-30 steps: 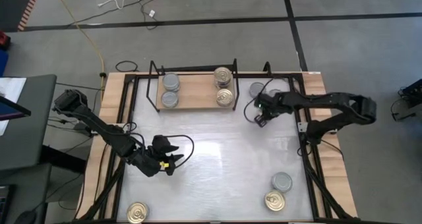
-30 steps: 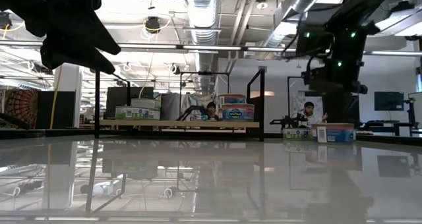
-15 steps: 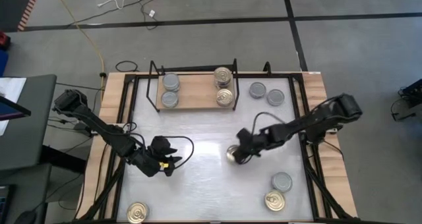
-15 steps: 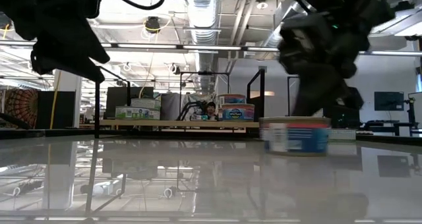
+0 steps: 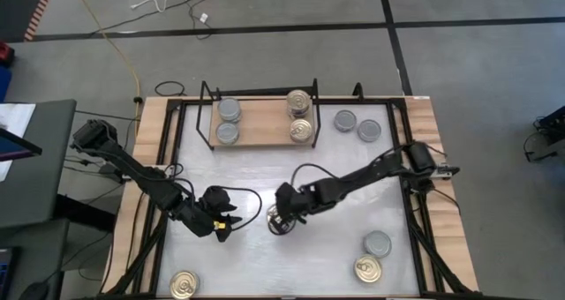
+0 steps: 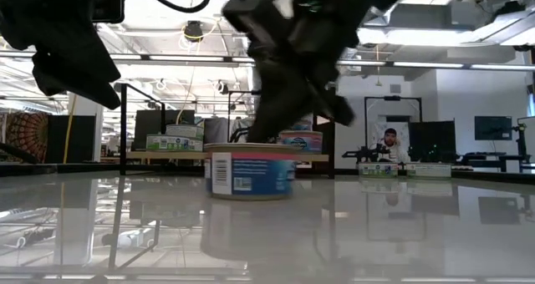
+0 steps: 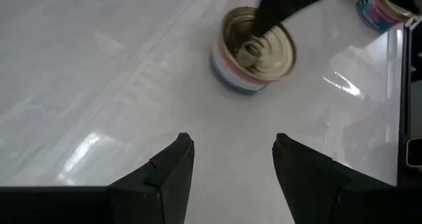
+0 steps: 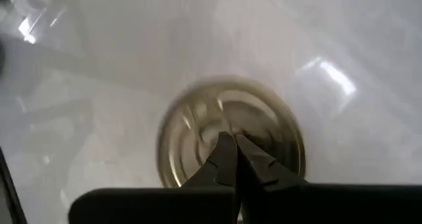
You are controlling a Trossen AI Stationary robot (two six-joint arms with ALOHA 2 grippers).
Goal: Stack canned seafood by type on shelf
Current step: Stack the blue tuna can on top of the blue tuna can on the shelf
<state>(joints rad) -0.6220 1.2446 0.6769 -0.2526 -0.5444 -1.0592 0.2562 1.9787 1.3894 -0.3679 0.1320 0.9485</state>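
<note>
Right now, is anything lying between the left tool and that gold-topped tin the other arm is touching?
No. In the left wrist view, only bare white tabletop separates the open left tool from the gold-topped tin.

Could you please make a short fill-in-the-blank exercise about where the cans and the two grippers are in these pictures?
1. The right gripper, its fingers shut, presses on a can with a ____ top.
2. The shelf carries ____ cans seen from above.
3. The left gripper is ____ and holds nothing.
4. The gold-topped can near the table's front left corner stands ____.

Missing words: gold; four; open; alone
</note>
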